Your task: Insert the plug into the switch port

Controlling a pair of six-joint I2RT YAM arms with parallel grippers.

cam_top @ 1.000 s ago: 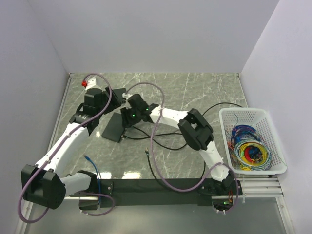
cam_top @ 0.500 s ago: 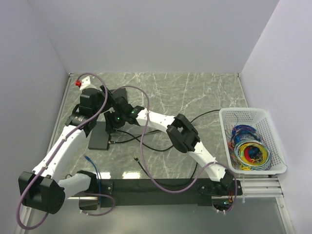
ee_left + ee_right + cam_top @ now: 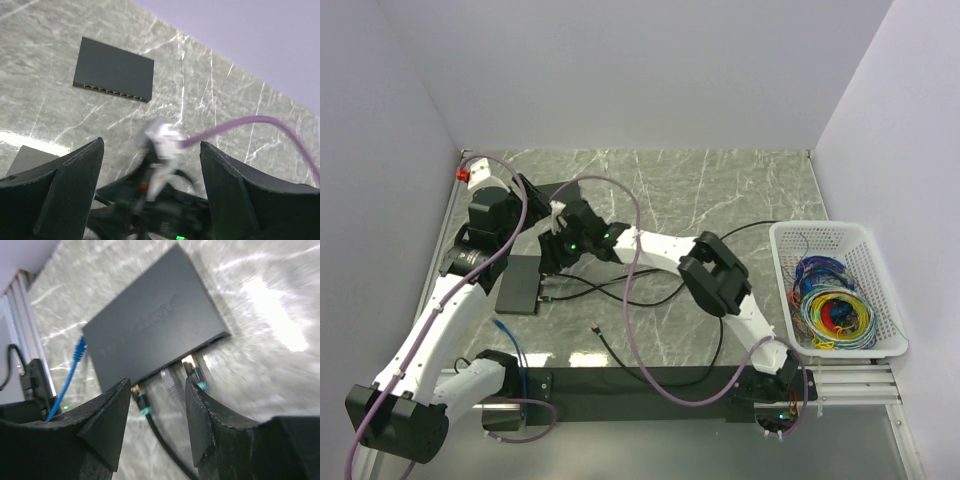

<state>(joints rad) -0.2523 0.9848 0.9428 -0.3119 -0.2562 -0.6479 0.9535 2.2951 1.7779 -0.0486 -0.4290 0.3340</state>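
Observation:
The switch (image 3: pixel 519 283) (image 3: pixel 150 335) is a flat black box lying on the marble at the left. My right gripper (image 3: pixel 550 268) (image 3: pixel 157 382) hovers at its socket edge, jaws open, with marble and a black cable between them. The plug (image 3: pixel 136 389) (image 3: pixel 544 296), a pale gold tip on a thin black cable with a teal band, meets that edge beside one finger. A second teal-banded connector (image 3: pixel 192 367) sits at the same edge by the other finger. I cannot tell how deep either one sits. My left gripper (image 3: pixel 535 192) (image 3: pixel 151 145) hangs wide open above the right wrist, holding nothing.
A loose gold-tipped black cable end (image 3: pixel 595 327) lies near the front. A blue cable (image 3: pixel 505 330) (image 3: pixel 70 370) lies left of it. A white basket (image 3: pixel 820 226) of coloured wires stands at the right. In the left wrist view a black box with empty sockets (image 3: pixel 114 70) lies farther off.
The switch has slid left and toward the front, and my right gripper moved with it. The left arm swung left. The loose cable end was dragged leftward.

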